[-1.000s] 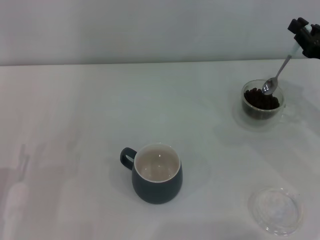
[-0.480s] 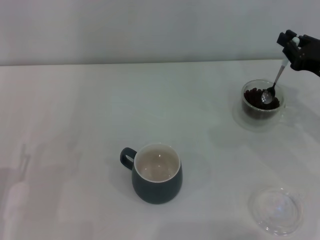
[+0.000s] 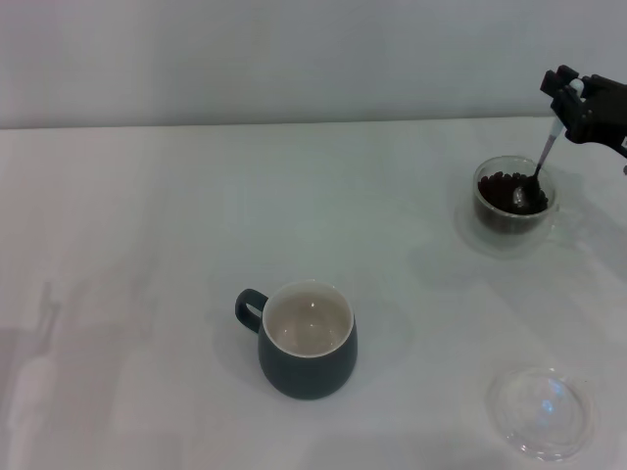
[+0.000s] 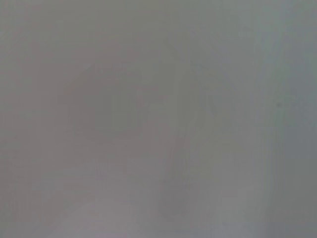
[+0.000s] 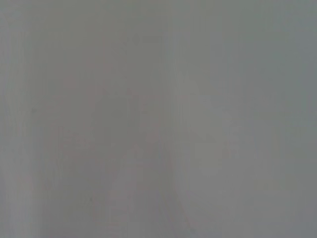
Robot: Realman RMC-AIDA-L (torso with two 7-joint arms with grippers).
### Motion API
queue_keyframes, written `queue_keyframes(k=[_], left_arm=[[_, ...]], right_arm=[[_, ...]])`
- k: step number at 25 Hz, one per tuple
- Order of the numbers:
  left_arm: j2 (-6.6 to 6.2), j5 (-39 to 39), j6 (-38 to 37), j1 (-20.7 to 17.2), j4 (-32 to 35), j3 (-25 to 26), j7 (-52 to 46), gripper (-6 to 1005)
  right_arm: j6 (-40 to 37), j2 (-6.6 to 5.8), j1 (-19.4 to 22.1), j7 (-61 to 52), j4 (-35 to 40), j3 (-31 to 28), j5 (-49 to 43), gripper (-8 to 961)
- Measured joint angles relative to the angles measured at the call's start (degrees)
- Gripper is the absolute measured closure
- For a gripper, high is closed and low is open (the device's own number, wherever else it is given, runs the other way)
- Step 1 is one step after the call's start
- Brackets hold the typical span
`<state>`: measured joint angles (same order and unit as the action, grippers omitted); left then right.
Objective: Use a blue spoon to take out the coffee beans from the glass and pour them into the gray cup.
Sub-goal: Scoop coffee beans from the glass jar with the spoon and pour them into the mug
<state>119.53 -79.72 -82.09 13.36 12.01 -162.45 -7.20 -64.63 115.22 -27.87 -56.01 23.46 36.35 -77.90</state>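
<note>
Gripping the pale handle end of the blue spoon [image 3: 538, 168], the right gripper [image 3: 568, 98] sits at the upper right edge of the head view, its dark fingers pressed together on the handle; the spoon slants down and to the left from that grip, and its metal bowl is dipped into the coffee beans [image 3: 507, 192] inside the glass [image 3: 516, 196]; the glass stands on the white table [image 3: 196, 215] in the right part of the frame, just below and left of the gripper, with the dark beans filling its lower part; the gray cup [image 3: 308, 339] stands well apart from the glass, lower and slightly left of the frame's centre, upright, its loop handle pointing to the upper left and its cream inside showing no beans; a flat clear dish [image 3: 542, 412] lies in the lower right corner of the frame, below the glass and to the right of the cup, touching neither; the left gripper shows in none of the views, so whether its claw is spread or pressed together cannot be told; both wrist views give only a blank pale grey field in which nothing can be made out; a plain pale wall [image 3: 294, 59] runs across the top of the head view behind the table's far edge
</note>
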Motion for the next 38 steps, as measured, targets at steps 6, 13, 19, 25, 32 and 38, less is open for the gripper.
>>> queue_keyframes(k=[6, 13, 19, 25, 32, 38], left_arm=[[0.0, 0.0, 0.04, 0.0, -0.17, 0.12, 0.0, 268], [0.01, 0.25, 0.11, -0.08, 0.06, -0.18, -0.05, 268], [0.09, 0.5, 1.23, 0.06, 0.16, -0.32, -0.08, 269], [0.09, 0.53, 1.51, 0.04, 0.21, -0.33, -0.09, 269], [0.02, 0.52, 1.51, 0.0, 0.1, -0.33, -0.09, 268], [-0.09, 0.48, 1.51, 0.06, -0.08, -0.24, -0.09, 269]], right_arm=[[0.18, 0.0, -0.52, -0.12, -2.9, -0.59, 1.88, 767], [2.23, 0.0, -0.42, -1.05, -6.29, -0.52, 8.61, 763], [4.4, 0.01, -0.33, -5.66, -7.08, -0.65, 9.13, 761], [4.72, 0.09, -0.35, -8.63, -7.8, -0.72, 9.6, 758], [7.96, 0.07, -0.35, -15.26, -7.91, -0.56, 10.57, 755], [10.19, 0.09, -0.62, -18.75, -7.91, 0.03, 10.59, 752]])
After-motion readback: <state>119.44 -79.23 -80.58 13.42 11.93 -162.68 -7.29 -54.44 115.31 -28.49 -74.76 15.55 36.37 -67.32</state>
